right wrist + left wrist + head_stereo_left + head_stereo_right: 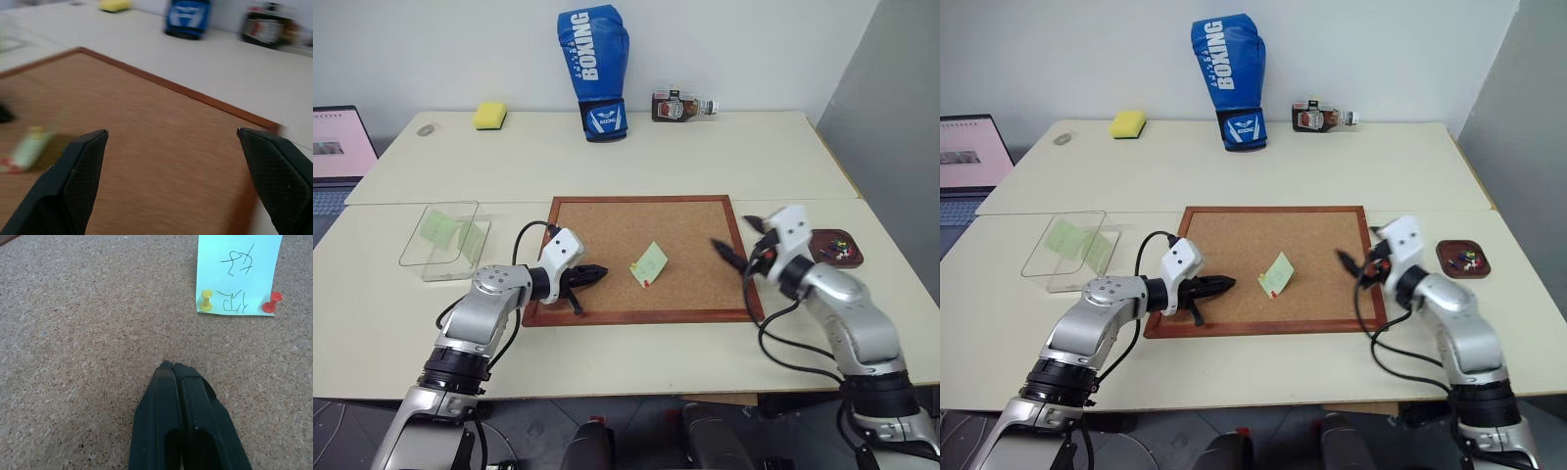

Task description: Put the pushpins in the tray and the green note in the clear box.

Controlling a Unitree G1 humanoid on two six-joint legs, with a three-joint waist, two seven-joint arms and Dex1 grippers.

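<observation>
On the bench (pixel 636 166), dead centre, sits the corkboard (pixel 607 235), and the green note (pixel 649 262) is pinned near its middle by a yellow pushpin (pixel 206 300) and a red pushpin (pixel 272 303). At nine o'clock of the board, the clear box (pixel 440 240). At three o'clock, the tray (pixel 837 249) with pins inside. Left gripper (pixel 597 275) hovers over the cork, jaws pressed together, empty. Right gripper (pixel 736 253) at the board's three o'clock edge, jaws spread wide, holding nothing.
</observation>
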